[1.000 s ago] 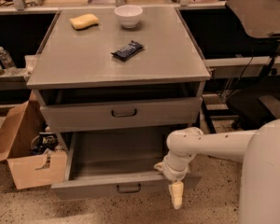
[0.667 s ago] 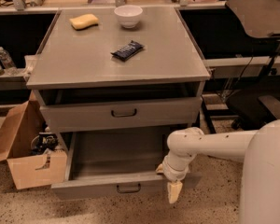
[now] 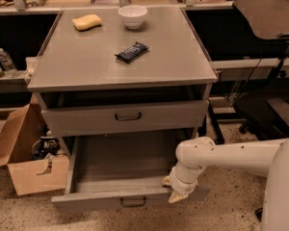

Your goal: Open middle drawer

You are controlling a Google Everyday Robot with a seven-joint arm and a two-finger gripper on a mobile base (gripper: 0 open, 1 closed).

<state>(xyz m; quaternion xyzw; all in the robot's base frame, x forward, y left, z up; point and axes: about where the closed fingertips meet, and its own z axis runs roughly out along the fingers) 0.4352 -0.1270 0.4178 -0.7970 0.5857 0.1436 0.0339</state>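
Currently end effector (image 3: 173, 190) at front-right edge, btm drawer (image 3: 94, 204).

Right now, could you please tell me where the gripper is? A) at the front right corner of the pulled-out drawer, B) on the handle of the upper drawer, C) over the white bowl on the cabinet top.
A: the gripper sits at the front right corner of the pulled-out drawer, well below the upper drawer's handle and far from the bowl.
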